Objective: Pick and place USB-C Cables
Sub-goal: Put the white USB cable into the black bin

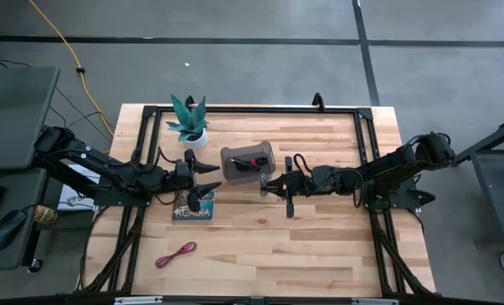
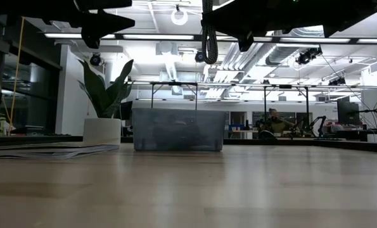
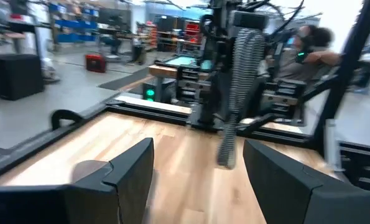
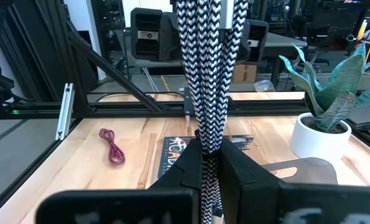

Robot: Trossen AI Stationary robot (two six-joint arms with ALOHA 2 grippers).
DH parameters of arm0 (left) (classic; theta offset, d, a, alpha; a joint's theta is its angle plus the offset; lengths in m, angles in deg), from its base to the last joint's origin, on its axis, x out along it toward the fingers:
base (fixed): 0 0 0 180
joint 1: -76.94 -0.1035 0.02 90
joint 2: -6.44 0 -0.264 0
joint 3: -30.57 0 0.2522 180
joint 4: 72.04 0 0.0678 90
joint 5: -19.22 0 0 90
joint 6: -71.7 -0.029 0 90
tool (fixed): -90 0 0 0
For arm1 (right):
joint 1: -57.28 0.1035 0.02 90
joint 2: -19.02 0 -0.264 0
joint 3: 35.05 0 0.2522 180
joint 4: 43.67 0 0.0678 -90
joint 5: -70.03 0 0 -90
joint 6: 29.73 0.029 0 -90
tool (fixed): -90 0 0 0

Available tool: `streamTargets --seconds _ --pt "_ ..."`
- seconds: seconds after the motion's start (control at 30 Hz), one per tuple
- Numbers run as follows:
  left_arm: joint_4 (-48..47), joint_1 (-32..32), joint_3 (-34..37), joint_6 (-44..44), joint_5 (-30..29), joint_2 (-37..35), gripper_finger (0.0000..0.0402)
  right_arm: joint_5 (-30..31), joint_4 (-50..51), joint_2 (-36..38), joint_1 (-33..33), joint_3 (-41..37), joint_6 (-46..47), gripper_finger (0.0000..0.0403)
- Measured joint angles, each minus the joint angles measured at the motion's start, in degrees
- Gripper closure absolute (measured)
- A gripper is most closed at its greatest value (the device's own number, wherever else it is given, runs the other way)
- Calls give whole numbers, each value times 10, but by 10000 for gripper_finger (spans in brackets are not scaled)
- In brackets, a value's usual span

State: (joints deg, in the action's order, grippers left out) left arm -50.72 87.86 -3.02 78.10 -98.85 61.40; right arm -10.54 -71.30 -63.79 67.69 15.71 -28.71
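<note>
A silver-grey braided USB-C cable [image 4: 204,74] is caught in my shut right gripper [image 1: 265,182], just right of a clear bin [image 1: 247,163] at mid-table. The low view shows the cable's loop [image 2: 208,38] hanging in the air above the bin [image 2: 178,130]. A red-and-black cable [image 1: 253,161] lies inside the bin. A dark red cable [image 1: 175,253] lies on the table near the front left. My left gripper [image 1: 211,180] stands open and level just left of the bin, over a book [image 1: 192,209], with nothing between its fingers [image 3: 132,168]. My right gripper pinches the braided bundle [image 4: 207,140] between its two fingers, several strands together. The fingers come level from the table's right side and lie across the cable. The cable is lifted clear of the table, and its lower end [image 3: 227,149] hangs free.
A potted plant [image 1: 190,125] stands at the far left of the table, behind the left gripper. Black frame rails [image 1: 260,110] run along the table's edges. A long yellow cord [image 1: 65,51] lies on the floor beyond the table. Bare wood spreads across the near half.
</note>
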Motion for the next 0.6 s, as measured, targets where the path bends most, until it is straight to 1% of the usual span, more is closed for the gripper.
streamTargets --seconds 0.13,0.2,0.27,0.33,0.43,0.6 --pt "41 0 0 9 59 0 172 4 0 0 0 4 3 398" --pt "77 1 0 9 92 0 172 18 4 0 0 19 4 398" --pt "107 6 0 9 120 -2 172 39 30 0 0 47 1 398" --pt "126 13 0 5 131 -9 172 57 93 -1 -4 88 -6 398" --pt "127 26 0 -7 132 -21 172 79 217 -14 -22 166 -10 398" --pt "129 50 0 -39 132 -32 172 85 399 -79 -68 305 -23 398"
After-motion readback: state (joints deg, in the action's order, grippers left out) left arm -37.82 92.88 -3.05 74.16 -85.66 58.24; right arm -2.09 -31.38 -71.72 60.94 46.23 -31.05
